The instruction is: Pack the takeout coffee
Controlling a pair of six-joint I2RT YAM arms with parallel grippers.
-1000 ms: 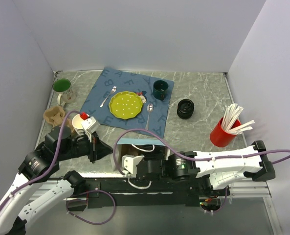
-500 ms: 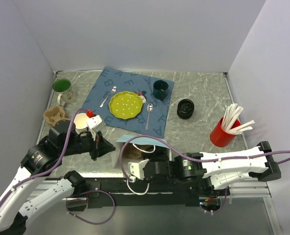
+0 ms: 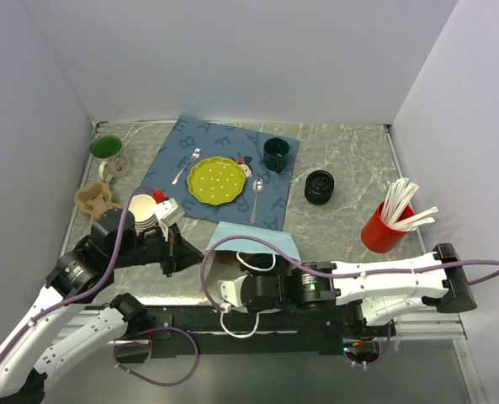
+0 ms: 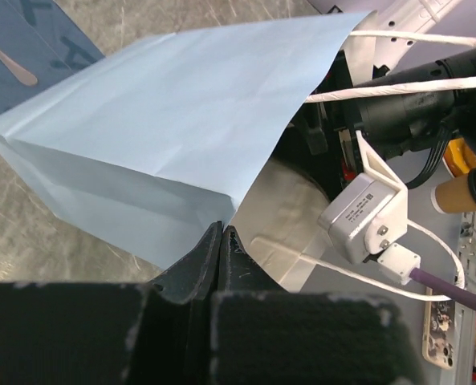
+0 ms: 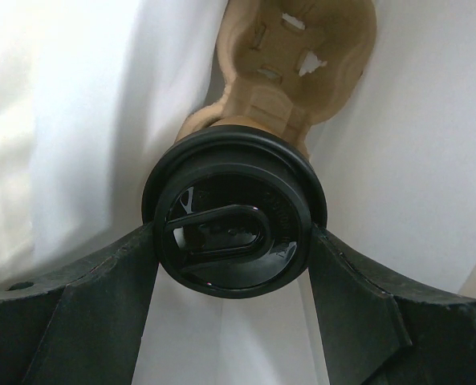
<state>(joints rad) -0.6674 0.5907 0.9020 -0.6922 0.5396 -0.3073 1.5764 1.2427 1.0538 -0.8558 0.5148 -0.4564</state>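
My right gripper [image 5: 233, 269] clamps the takeout coffee [image 5: 233, 228], frame centre, inside the paper bag [image 4: 165, 136]; left gripper [image 4: 221, 234] pinches its rim. I judge that only lowering it to the bag's bottom and the release are left.

Takeout coffee [image 5: 233, 220], centre of right wrist view: lid is black plastic, glossy, smooth, w/ light reflections. Cup carrier [image 5: 302, 48] above it: tan moulded pulp, matt, rough-ish. Paper bag [image 4: 165, 120]: pale blue paper outside, matt, faint creases; inside white, matt. Table [image 3: 350, 151]: grey marbled top, smooth, slight sheen. Placemat [image 3: 182, 143], upper centre of top view: blue, looks like cloth, matt, printed letters. Plate [image 3: 215, 179]: yellow-green, glossy, dotted. Spoon [image 3: 256, 198] & fork [image 3: 186, 166]: shiny metal. Red cup [image 3: 382, 229], right side: smooth, plastic-looking.
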